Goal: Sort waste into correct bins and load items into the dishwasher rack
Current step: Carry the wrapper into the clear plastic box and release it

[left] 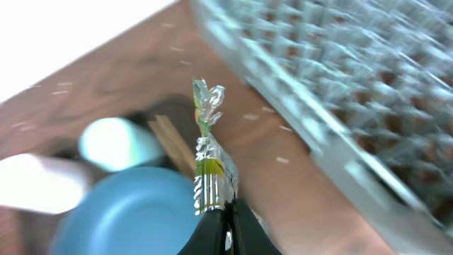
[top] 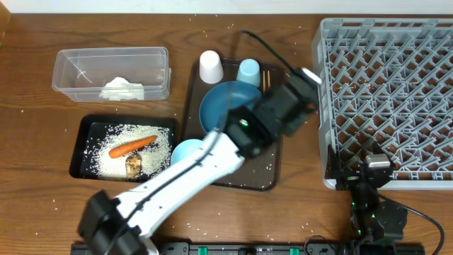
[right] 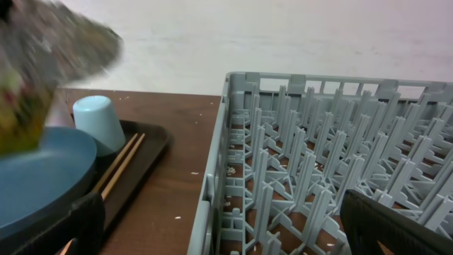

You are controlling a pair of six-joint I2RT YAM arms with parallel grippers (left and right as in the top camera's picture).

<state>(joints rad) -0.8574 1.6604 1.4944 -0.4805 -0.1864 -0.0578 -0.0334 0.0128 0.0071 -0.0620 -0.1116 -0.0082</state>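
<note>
The left gripper [left: 216, 212] is clamped on the upper end of a crinkled silver and yellow-green foil wrapper [left: 209, 156], which hangs down from the fingers. It is held above the right edge of the brown serving tray [top: 192, 99], near the grey dishwasher rack [top: 386, 99]. The right gripper [top: 377, 166] sits by the rack's front edge, fingers spread and holding nothing. A tissue [top: 122, 88] lies in the clear tub [top: 71, 71]. A carrot [top: 132, 146] lies on rice [top: 159, 142] in the black tray [top: 81, 152].
</note>
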